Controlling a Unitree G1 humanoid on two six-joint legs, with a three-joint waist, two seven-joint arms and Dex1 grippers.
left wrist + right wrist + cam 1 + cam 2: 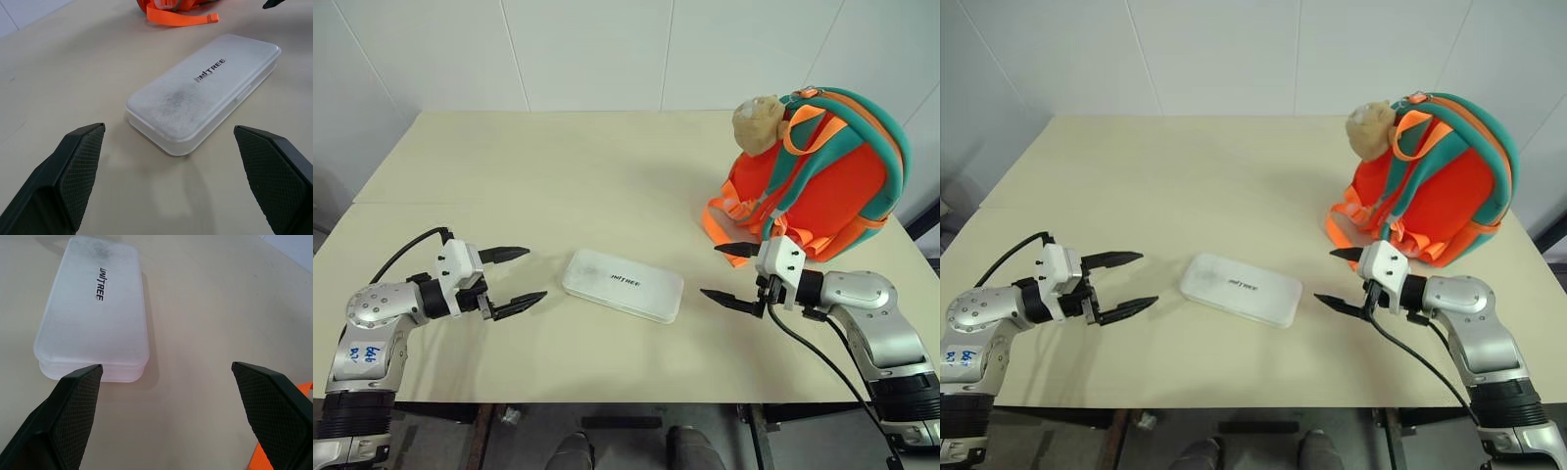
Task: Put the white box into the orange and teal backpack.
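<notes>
Lying flat between wide-open, empty left gripper point(514, 278) and right gripper point(728, 275), white box point(623, 284) stretching lengthwise from one toward the other, backpack point(822, 176) waiting behind the right.

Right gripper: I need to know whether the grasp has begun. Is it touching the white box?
Apart. In the left eye view, bare table shows between the open right gripper and the white box.
</notes>
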